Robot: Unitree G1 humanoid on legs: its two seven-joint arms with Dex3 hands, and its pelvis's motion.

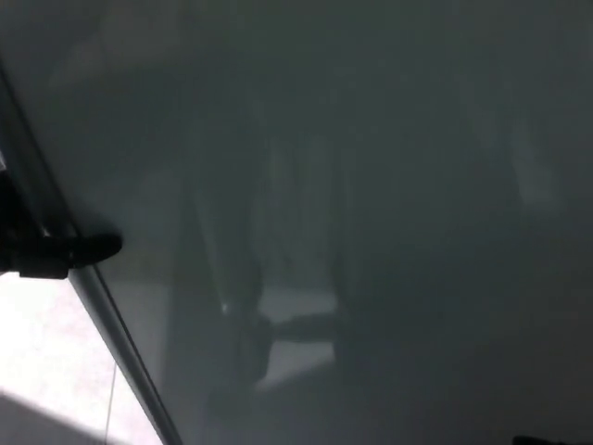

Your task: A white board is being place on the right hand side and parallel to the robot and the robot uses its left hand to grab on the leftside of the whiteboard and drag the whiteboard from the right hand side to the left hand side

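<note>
Whiteboard (352,204) edge gripped by robot hand (42,248).

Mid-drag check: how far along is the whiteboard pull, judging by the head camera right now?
Done: the left hand is clamped on the whiteboard's left edge, one finger lying across its face. In hand: the drag itself; the whiteboard fills nearly the whole head view, its edge at far picture left and only a sliver of sunlit floor showing. Left: finishing the pull and letting go. I can't judge the final position from here.
</note>
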